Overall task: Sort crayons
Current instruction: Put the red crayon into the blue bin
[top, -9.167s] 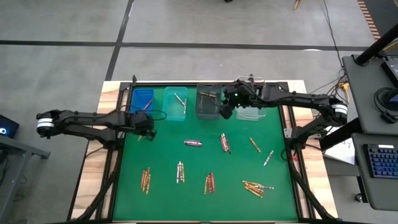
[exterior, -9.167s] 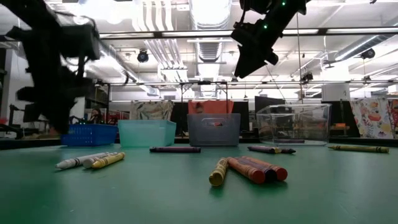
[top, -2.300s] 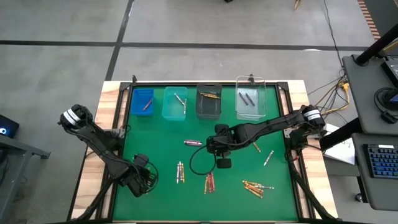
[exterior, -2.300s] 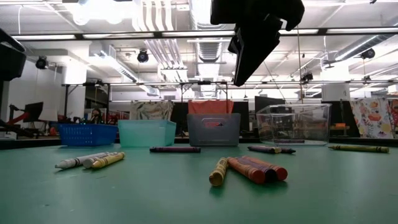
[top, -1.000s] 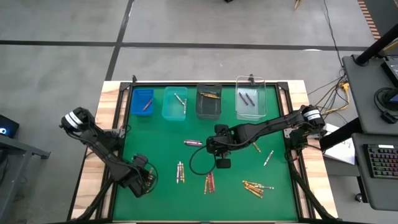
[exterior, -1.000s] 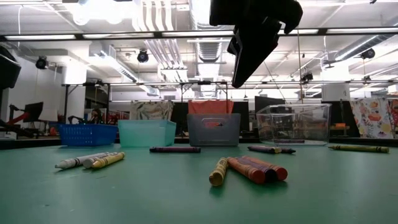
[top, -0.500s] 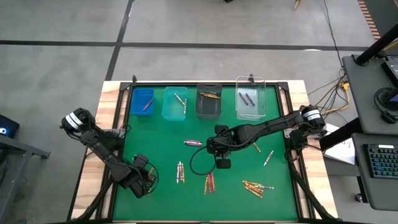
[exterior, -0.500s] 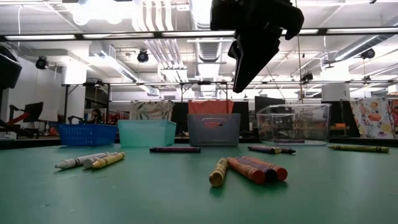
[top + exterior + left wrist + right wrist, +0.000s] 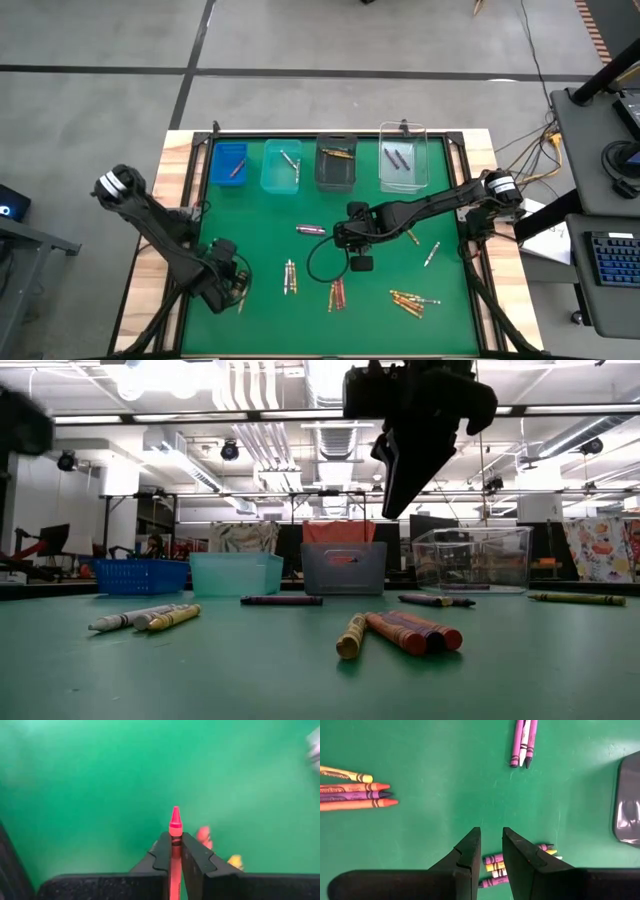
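My left gripper [image 9: 224, 284] is over the green mat's near left part, shut on a red crayon [image 9: 174, 827]. Two more crayons, red [image 9: 203, 835] and yellow [image 9: 234, 861], lie on the mat under it. My right gripper [image 9: 346, 238] hangs open above the mat's middle with nothing between its fingers [image 9: 491, 834]; a small clump of crayons [image 9: 497, 865] lies on the mat below it. Other crayons lie loose: a purple one [image 9: 311, 230], a silver group [image 9: 290, 277], a red group [image 9: 337, 293] and a gold group [image 9: 412, 300]. My left gripper pinches the red crayon's paper-wrapped body [image 9: 175, 842] between its two fingers, a little behind the tip. The crayon lies along the fingers, and its pointed tip [image 9: 175, 813] sticks out past them. The fingers slant steeply down. The crayon looks lifted off the mat.
Four bins stand in a row at the mat's far edge: blue [image 9: 229, 164], teal [image 9: 282, 166], grey [image 9: 336, 163] and clear [image 9: 403, 168], each with a crayon or two inside. More crayons [image 9: 410, 233] [image 9: 431, 253] lie at the right. A black frame [image 9: 467, 200] borders the mat.
My left gripper has risen a little over the mat's near left part and moved toward the near edge, and its arm has swung with it. My right arm has come down and moved from near the bins toward the mat's middle.
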`<state>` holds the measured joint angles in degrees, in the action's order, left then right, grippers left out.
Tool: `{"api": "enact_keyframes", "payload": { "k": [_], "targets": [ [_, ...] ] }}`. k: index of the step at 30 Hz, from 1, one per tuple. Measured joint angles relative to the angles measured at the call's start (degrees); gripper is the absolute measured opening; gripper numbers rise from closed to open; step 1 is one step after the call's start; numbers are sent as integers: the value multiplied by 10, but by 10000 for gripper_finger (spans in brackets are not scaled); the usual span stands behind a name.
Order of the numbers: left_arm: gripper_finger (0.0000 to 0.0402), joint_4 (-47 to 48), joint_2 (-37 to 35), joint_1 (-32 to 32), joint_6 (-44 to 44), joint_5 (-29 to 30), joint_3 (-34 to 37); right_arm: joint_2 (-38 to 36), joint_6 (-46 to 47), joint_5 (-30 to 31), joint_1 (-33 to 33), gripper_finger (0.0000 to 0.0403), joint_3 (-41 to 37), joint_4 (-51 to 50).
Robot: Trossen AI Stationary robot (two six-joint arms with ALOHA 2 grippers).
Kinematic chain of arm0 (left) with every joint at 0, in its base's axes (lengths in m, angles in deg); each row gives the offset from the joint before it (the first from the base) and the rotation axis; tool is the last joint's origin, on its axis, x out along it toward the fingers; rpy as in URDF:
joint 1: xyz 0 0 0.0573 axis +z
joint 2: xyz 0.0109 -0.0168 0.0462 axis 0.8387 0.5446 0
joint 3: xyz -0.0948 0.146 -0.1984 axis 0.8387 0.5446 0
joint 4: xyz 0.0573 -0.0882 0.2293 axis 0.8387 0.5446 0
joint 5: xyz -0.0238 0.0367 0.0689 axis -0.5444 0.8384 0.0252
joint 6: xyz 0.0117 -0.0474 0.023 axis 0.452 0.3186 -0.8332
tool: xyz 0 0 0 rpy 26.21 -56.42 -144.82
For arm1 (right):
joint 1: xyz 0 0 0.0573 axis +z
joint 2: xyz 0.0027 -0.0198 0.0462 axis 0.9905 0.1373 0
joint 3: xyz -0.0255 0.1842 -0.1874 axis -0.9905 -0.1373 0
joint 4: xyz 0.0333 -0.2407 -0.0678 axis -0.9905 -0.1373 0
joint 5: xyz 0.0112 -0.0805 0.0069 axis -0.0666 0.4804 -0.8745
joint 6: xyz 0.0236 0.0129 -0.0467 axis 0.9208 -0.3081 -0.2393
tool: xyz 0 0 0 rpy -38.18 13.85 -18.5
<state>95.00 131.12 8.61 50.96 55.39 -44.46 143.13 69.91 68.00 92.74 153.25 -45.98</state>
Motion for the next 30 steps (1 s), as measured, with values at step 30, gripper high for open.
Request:
{"api": "enact_keyframes", "payload": {
  "k": [30],
  "targets": [
    [0,-64,-236,736,-886,167,-8,-120,-80,0,-70,68,-97,204]
  ]
}}
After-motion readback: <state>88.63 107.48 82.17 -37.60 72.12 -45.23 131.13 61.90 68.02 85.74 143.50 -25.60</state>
